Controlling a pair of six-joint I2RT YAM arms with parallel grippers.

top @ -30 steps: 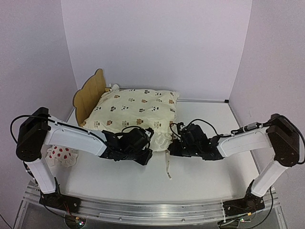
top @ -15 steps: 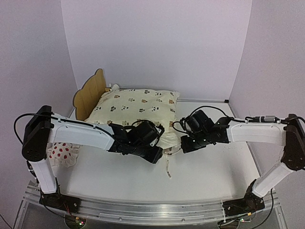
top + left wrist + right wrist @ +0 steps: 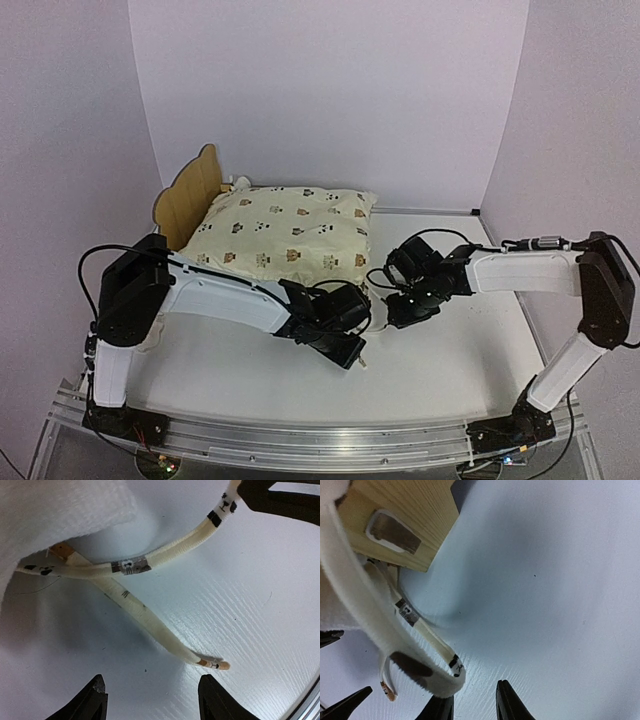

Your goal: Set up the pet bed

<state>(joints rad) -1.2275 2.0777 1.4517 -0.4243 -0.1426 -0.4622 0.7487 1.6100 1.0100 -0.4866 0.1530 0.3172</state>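
Now, your left gripper [image 3: 152, 696] hovers, jaws apart, above the loose ties [image 3: 165, 555], your right gripper [image 3: 474, 705] slightly parted with a tie at its fingers beside a wooden corner of the pet bed [image 3: 190, 197], bed at back left of the table [image 3: 450, 370], cushion [image 3: 290, 235] on top.

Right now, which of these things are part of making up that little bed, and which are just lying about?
Part of the job:
- pet bed
- bear-print cushion lying on it
- cushion's tie cords
- left gripper and right gripper, both beside the cords

Just there:
- white table
- metal rail
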